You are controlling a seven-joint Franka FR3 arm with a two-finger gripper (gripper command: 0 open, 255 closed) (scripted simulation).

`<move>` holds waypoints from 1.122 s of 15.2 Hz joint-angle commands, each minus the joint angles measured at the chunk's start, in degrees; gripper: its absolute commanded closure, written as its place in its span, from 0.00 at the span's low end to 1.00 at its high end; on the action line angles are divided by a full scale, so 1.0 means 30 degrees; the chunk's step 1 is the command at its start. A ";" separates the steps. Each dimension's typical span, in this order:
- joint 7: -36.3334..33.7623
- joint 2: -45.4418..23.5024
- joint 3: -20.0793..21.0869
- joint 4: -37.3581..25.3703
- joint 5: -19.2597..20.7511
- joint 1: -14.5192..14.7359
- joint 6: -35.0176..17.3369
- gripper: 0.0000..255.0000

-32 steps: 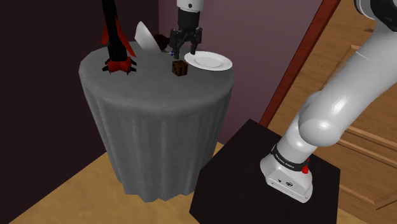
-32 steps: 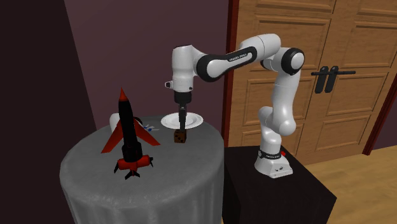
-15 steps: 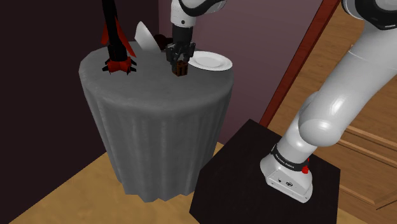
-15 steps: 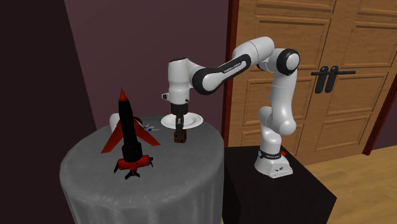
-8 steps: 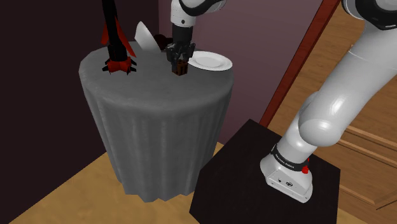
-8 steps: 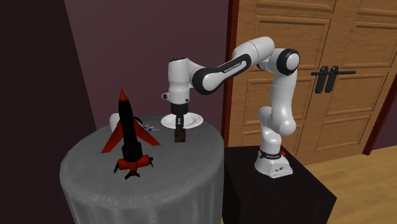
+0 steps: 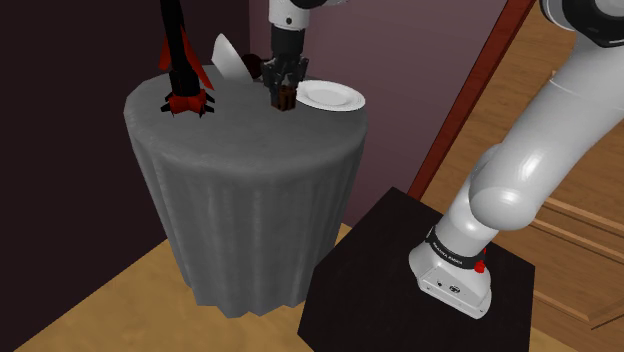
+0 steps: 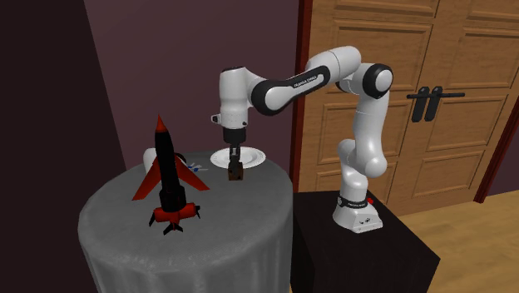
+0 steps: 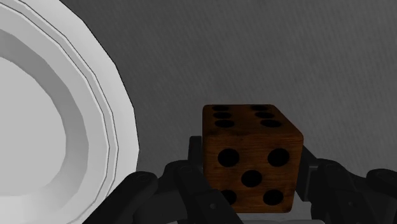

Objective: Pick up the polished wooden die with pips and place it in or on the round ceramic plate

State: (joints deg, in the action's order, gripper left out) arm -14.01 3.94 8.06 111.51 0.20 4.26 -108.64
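**Ana:** How did the die (image 9: pixel 251 162) sit, and which way did it face?

**Ben:** It sat between the black fingers of the gripper (image 7: pixel 283 90), which had closed on two opposite sides of it; the five-pip face was turned toward the wrist camera and the six-pip face adjoined it, on the edge farther from the palm; its sides looked equal, so no axis was longer than another; the brown wood grain showed plainly.

**Ana:** And where was that?

**Ben:** Low over the grey cloth of the round table (image 7: pixel 240 150), just beside the rim of the white plate (image 7: pixel 350 100); whether it cleared the cloth could not be told.

**Ana:** What of the room?

**Ben:** A dull purple wall (image 8: pixel 208 50) stood behind the table; a panelled wooden door (image 8: pixel 391 100) stood beyond the arm; the floor (image 7: pixel 120 300) was of light wood; the black stand (image 7: pixel 380 270) stood close to the table.

**Ana:** Anything else near?

**Ben:** A black and red toy rocket (image 8: pixel 170 179) stood upright, well apart from the die, on the side away from the plate; a tilted white object (image 7: pixel 222 52) lay behind the gripper, toward the wall.
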 commanded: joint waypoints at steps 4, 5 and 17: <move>0.0027 0.0039 -0.0011 -0.1283 -0.0005 -0.0009 0.1325 1.00; 0.0030 0.0045 -0.0012 -0.1532 -0.0006 -0.0010 0.1581 1.00; 0.2798 0.0870 -0.1531 -0.2144 -0.0001 -0.1254 0.2995 1.00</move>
State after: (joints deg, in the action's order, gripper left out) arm -6.88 6.46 4.13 104.50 0.16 1.04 -99.14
